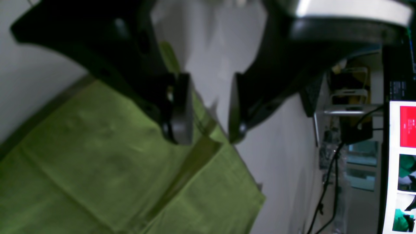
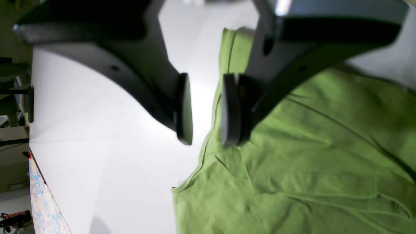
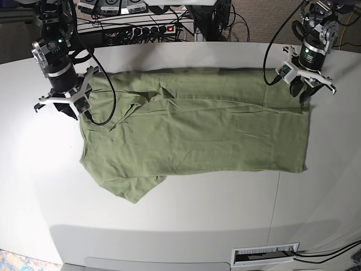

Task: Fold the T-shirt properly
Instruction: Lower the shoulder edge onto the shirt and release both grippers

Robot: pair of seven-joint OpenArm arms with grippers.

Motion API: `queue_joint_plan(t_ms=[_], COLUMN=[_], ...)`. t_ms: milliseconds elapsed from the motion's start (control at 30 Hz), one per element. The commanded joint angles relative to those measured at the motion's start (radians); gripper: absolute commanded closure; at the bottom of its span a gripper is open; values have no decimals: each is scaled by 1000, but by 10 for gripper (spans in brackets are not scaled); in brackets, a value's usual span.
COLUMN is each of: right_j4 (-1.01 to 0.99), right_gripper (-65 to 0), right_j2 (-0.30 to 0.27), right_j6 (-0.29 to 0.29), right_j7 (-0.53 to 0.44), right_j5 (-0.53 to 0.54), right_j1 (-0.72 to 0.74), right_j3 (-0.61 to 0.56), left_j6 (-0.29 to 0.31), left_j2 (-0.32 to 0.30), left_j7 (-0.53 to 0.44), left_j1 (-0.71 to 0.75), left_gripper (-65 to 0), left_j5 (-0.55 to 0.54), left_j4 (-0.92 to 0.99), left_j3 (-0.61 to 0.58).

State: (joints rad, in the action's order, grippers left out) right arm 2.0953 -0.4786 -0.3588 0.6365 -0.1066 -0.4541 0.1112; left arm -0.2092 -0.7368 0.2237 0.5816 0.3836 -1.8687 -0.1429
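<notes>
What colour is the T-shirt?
Plain olive green T-shirt, no print; the base view shows it best.

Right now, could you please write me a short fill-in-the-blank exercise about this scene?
1. The T-shirt is colored ____.
2. The left gripper has nothing between its ____.
3. In the base view, the right gripper hovers at the shirt's ____ edge.

Missing words: green; jaws; left

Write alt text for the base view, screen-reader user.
An olive-green short-sleeved cotton T-shirt lies folded lengthwise on a white table, one sleeve sticking out at the lower left. A black robot gripper stands over each far corner, the right gripper at the view's left and the left gripper at its right, both open and holding nothing.
</notes>
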Motion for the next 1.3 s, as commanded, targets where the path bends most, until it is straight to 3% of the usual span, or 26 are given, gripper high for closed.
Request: queue_joint_plan(t_ms=[0,67,133,267,367,567,933,1267], right_j4=[16,16,14,-21,-53,-63,-174,-348], right_gripper=[-93,0,0,0,0,0,0,0], right_j2=[-12,-12,-12,-15,-35,-101,-103,-95], right_j6=[15,14,14,11,-8,-57,-110,-113], right_j7=[-6,3,2,0,0,-6,-51,-21], right_j5=[-6,-6,-6,-29,-71,-70,-66,-74], right_j1=[5,5,5,6,6,5,60,188], right_j3=[8,8,8,8,8,8,-8,-232], left_j6=[-16,19,112,371,475,586,731,754], left_j2=[-14,-14,-14,-14,-15,-35,-67,-67], left_j7=[-24,-22,-19,49,68,71,67,67], left_j1=[-4,-20,-48,-138,-199,-250,-249,-249], left_gripper=[-117,0,0,0,0,0,0,0], left_j5=[8,8,9,5,4,-32,-85,-135], left_j4=[-13,-13,-13,-13,-13,-13,-13,-13], left_j3=[8,8,8,8,8,8,8,8])
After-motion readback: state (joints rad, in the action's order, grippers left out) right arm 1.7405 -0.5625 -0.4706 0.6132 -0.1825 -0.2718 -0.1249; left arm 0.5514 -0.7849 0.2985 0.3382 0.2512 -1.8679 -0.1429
